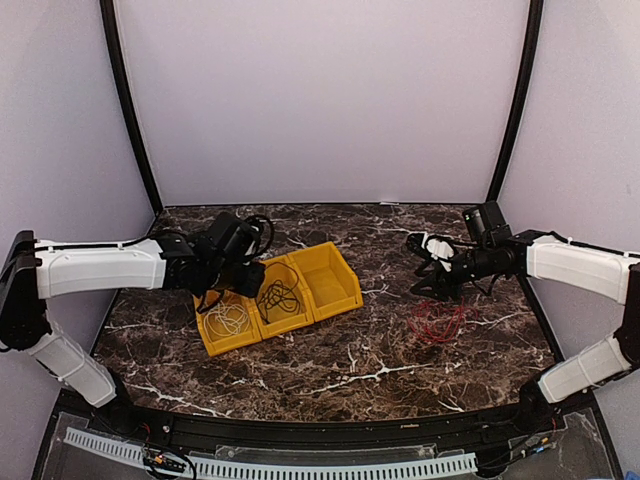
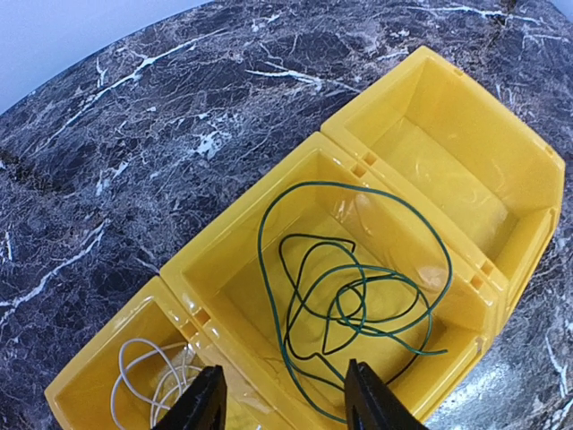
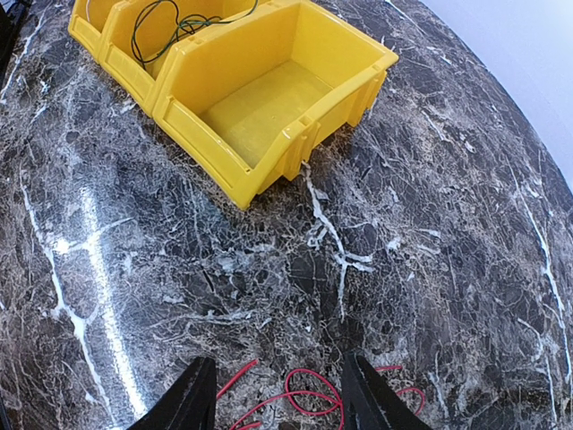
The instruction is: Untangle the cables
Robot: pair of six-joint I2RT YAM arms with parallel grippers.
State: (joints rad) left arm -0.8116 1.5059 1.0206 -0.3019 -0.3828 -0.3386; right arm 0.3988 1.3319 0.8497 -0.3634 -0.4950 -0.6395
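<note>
one marble bench (image 1: 350,370). three yellow bins joined in one row left of its centre: left bin (image 1: 222,346), middle bin (image 1: 287,325), right bin (image 1: 332,285). three cables: one white cable (image 1: 229,320), one dark cable (image 1: 277,295), one red cable (image 1: 437,322) toward the right edge. two arms, left arm (image 1: 100,268) and right arm (image 1: 575,265), each bearing one two-fingered gripper: left gripper (image 2: 282,403), right gripper (image 3: 277,403).

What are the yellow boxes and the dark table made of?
The yellow boxes look like moulded plastic: smooth, slightly glossy walls with ribbed rims. The table looks like polished dark marble, white-veined with shiny glare, though it may be printed laminate.
</note>
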